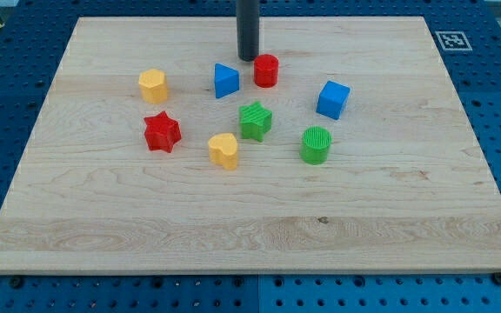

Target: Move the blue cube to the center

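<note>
My tip (248, 59) is found far of centre, just left of the red cylinder (266, 70), well apart from the blue cube (332, 99) at right; no pushing line is yet set up. No claw is fitted.

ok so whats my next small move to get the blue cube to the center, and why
Probably swing my tip around to the view's right of the blue cube. It sits near the red cylinder, on the wrong side; the cube needs pushing left and slightly down.

The blue cube (333, 99) is sitting flat on the board, right of ctr, turned slightly, w/ 1 corner facing the view's bottom.
</note>
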Tool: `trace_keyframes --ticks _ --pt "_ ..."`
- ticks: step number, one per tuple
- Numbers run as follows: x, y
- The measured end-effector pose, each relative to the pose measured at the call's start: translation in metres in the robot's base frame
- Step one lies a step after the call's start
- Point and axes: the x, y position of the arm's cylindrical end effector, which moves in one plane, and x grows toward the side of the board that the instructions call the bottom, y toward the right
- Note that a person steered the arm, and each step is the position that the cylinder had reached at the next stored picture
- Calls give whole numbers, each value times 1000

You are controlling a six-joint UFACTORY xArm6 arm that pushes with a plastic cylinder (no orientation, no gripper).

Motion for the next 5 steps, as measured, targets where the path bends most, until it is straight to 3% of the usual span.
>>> trace_keyframes --ticks 4,5 --pt "35 38" --pt "44 101"
